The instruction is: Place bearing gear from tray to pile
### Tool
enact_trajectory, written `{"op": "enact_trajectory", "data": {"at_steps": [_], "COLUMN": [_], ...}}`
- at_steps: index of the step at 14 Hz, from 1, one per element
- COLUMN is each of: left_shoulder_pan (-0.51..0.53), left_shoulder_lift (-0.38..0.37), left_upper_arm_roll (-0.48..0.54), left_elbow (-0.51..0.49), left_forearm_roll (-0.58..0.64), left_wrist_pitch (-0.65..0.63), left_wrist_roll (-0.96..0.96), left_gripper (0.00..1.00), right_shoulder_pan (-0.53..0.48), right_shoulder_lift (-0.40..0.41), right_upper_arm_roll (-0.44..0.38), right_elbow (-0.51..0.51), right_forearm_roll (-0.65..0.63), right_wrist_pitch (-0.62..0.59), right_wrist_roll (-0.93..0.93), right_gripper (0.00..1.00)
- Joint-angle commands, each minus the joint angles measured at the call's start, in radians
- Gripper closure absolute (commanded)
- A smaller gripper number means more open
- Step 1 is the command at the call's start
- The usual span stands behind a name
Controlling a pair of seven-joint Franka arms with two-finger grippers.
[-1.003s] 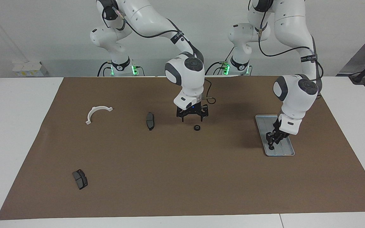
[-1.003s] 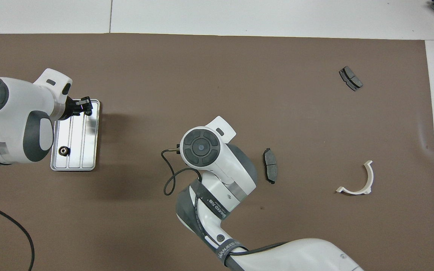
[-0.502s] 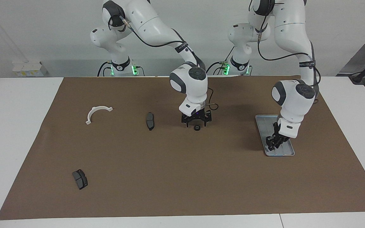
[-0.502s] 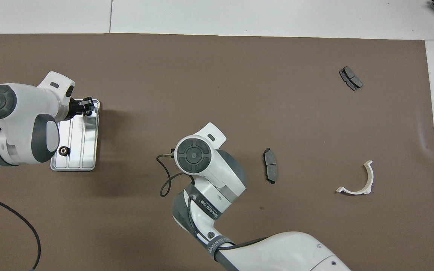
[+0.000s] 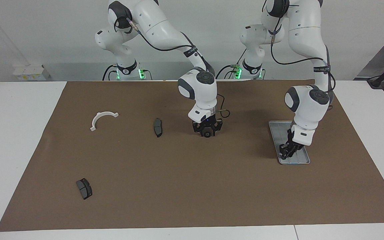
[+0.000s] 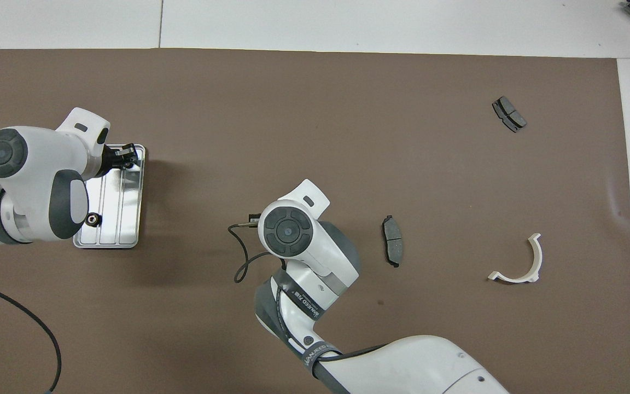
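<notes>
Brown mat lies over a white table. The tray is shiny silver with lengthwise ridges; the bracket is white, both brake pads dark grey. Arms are white with dark grey joints, grippers black.

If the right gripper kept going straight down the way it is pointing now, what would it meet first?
Most likely the small black bearing gear on the brown mat: the right gripper points straight down and sits low around it. Whether it already touches is unclear.

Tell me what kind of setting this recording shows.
Likely a robotics lab bench: two Franka arms bolted at a white table under a brown mat, with brake pads, a white bracket and a metal tray as test parts.
</notes>
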Motion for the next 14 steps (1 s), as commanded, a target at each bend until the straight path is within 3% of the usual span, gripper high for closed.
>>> {"op": "enact_trajectory", "data": {"at_steps": [1,2,3,6,9,14], "left_shoulder_pan": [0.008,0.006,0.005,-0.001,-0.024,-0.206], "left_shoulder_lift": [-0.002,-0.002,-0.002,0.0,0.0,-0.013], "left_upper_arm_roll": [-0.01,-0.01,-0.01,-0.01,-0.011,-0.01], "left_elbow": [-0.018,-0.017,-0.015,0.015,0.116,0.126], "left_forearm_roll": [0.013,0.013,0.013,0.013,0.011,0.011], "left_wrist_pitch": [0.006,0.005,0.003,-0.035,-0.174,-0.2], "left_wrist_roll": [0.006,0.006,0.005,-0.004,-0.042,-0.379], "left_gripper": [0.76,0.82,0.88,0.98,0.98,0.97], "right_shoulder_pan": [0.002,0.002,0.003,-0.015,-0.078,-0.223], "right_shoulder_lift": [-0.004,-0.004,-0.004,-0.022,-0.104,-0.276], "right_upper_arm_roll": [0.001,-0.001,-0.004,-0.013,-0.015,-0.013], "right_elbow": [-0.022,-0.017,-0.012,-0.006,-0.023,-0.155], "right_forearm_roll": [-0.019,-0.02,-0.023,-0.068,-0.069,-0.069], "right_wrist_pitch": [0.028,0.026,0.025,0.025,-0.003,-0.055], "right_wrist_roll": [0.037,0.041,0.055,0.069,0.063,-0.011], "right_gripper": [0.8,0.97,1.0,1.0,1.0,1.0]}}
